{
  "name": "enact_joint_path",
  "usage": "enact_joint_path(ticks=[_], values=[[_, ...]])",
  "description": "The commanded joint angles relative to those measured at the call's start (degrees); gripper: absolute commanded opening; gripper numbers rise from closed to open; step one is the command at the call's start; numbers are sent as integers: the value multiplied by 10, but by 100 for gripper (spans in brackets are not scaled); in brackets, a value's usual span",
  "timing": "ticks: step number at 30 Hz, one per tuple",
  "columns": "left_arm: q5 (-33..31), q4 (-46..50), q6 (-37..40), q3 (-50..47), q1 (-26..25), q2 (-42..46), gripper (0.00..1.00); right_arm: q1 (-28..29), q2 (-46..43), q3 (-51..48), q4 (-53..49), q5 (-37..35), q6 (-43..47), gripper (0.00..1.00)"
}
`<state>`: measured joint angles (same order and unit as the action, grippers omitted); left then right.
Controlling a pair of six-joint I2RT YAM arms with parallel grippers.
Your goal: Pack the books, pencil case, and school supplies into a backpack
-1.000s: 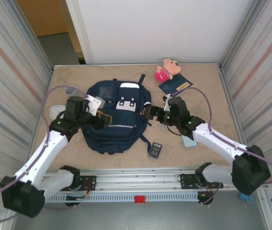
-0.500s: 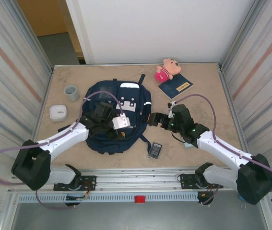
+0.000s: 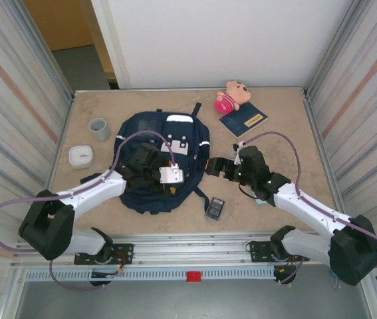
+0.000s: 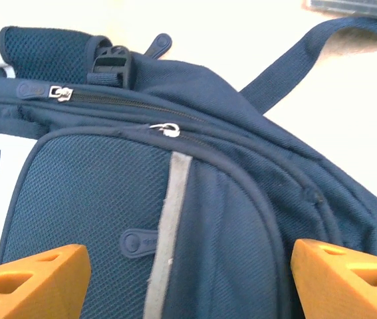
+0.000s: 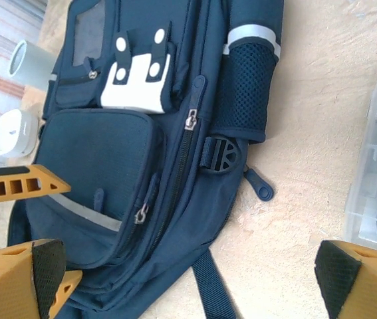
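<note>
The dark navy backpack (image 3: 153,143) lies flat mid-table, front up, its zips shut. My left gripper (image 3: 168,183) hovers open over its lower front pocket (image 4: 95,199), fingers wide apart (image 4: 188,286) with only fabric beneath; its orange fingers (image 5: 22,186) also appear in the right wrist view. My right gripper (image 3: 211,166) is open beside the backpack's right edge, above a strap (image 5: 191,292). The navy book (image 3: 243,121) lies at the back right. A small dark gadget (image 3: 215,207) rests near the front. The teal pencil case (image 3: 261,199) is mostly hidden under my right arm.
A pink plush toy (image 3: 233,95) sits at the back beside the book. A grey cup (image 3: 99,128) and a white round object (image 3: 80,156) stand left of the backpack. Metal walls close in both sides of the table.
My left arm swung from the backpack's left side to over its front pocket, uncovering the cup, and its jaws widened. The right gripper shifted slightly toward me.
</note>
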<state>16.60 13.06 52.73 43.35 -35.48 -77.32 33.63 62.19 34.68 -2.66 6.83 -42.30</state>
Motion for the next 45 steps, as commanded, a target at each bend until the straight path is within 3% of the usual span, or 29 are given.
enact_joint_path(ticks=[1, 12, 18, 22, 25, 26, 27, 31, 35, 42, 45], values=[[34, 38, 7, -4, -6, 23, 80, -1, -4, -3, 3, -10, 19, 98], [-81, -60, -15, -33, -8, -16, 80, 2, -2, 1, 3, -11, 21, 98], [-151, -136, -15, -52, -25, -22, 66, 3, -13, -3, -3, -23, 21, 98], [-183, -163, -7, -60, -30, -34, 66, 10, -26, -9, 8, -39, 24, 97], [-191, -171, -10, -64, -32, -38, 53, 10, -36, -18, 20, -48, 30, 98], [-188, -169, -16, -63, -32, -35, 41, 10, -40, -18, 20, -52, 32, 98], [-179, -160, -22, -57, -32, -27, 27, 10, -44, -20, 17, -56, 34, 98], [-99, -87, -61, -16, -26, 31, 1, 9, -77, -38, 33, -68, 63, 100], [17, 5, -93, 42, 6, 87, 0, 3, -92, -70, 82, -26, 148, 99], [245, 109, -123, 115, 118, 137, 0, -3, -65, -79, 123, 47, 292, 100], [299, 129, -125, 135, 151, 144, 0, -2, -21, -80, 150, 67, 326, 96]])
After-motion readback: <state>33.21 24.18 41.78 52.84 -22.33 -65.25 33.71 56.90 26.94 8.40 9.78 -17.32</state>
